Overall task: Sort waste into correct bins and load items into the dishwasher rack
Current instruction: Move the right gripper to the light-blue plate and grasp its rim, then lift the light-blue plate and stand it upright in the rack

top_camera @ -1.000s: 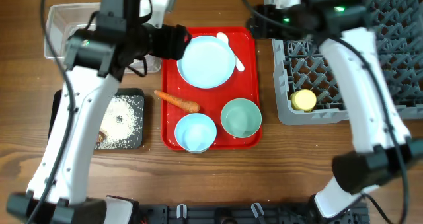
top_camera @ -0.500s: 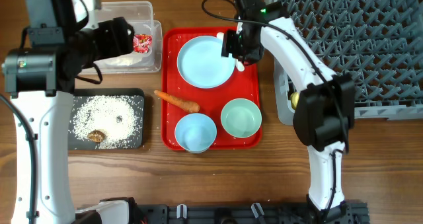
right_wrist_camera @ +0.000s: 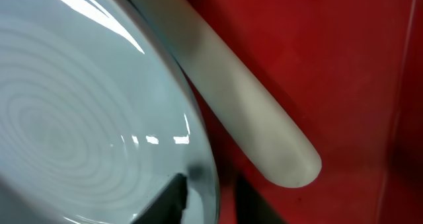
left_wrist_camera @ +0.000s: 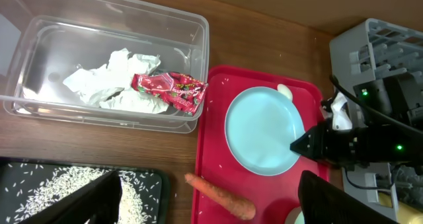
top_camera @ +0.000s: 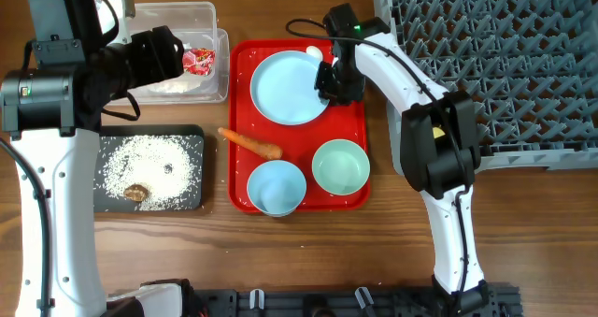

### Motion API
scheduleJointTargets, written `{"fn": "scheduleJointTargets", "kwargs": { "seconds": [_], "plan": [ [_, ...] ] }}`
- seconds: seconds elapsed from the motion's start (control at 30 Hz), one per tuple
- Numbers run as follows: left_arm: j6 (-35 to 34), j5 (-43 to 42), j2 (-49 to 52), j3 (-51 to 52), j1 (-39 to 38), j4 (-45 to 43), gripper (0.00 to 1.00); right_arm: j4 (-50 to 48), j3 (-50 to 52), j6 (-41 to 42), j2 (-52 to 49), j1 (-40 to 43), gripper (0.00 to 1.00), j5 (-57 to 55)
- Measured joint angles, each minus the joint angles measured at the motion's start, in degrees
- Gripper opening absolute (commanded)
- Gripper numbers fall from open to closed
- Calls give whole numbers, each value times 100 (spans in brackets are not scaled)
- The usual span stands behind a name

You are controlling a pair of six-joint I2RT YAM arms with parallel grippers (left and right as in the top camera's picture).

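Observation:
My right gripper (top_camera: 334,81) is closing on the right rim of the light blue plate (top_camera: 290,88) on the red tray. In the right wrist view one finger lies inside the plate (right_wrist_camera: 86,118) and the other outside its rim, at the gripper (right_wrist_camera: 210,184). The white spoon (right_wrist_camera: 244,112) lies right beside it. My left gripper (top_camera: 173,53) hangs open over the clear box (top_camera: 149,18), which holds the tissue (left_wrist_camera: 112,85) and red wrapper (left_wrist_camera: 172,90). The carrot (top_camera: 250,142) lies across the tray's left edge. The dishwasher rack (top_camera: 486,64) stands at right.
A light blue bowl (top_camera: 277,186) and a pale green bowl (top_camera: 340,165) sit at the front of the red tray (top_camera: 241,74). The black tray (top_camera: 192,132) holds rice (top_camera: 149,167) and a brown lump (top_camera: 136,193).
My right gripper came down from above the red tray's back right corner to the plate's right rim and is closing on it. The left arm drew back to the left above the clear box.

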State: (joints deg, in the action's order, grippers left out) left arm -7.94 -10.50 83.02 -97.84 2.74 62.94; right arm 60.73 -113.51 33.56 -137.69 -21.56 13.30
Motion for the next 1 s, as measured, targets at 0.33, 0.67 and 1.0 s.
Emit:
{"fn": "scheduleJointTargets", "kwargs": {
  "seconds": [0.33,0.67,1.0],
  "plan": [
    [-33,0,2,0,0,4,100,-85,0,70,-7,-4,4,63],
    [-33,2,2,0,0,-20,100,-103,2,-245,208,85,4,15],
    [-33,0,2,0,0,-24,100,-55,7,-811,2284,470,4,-1084]
  ]
}}
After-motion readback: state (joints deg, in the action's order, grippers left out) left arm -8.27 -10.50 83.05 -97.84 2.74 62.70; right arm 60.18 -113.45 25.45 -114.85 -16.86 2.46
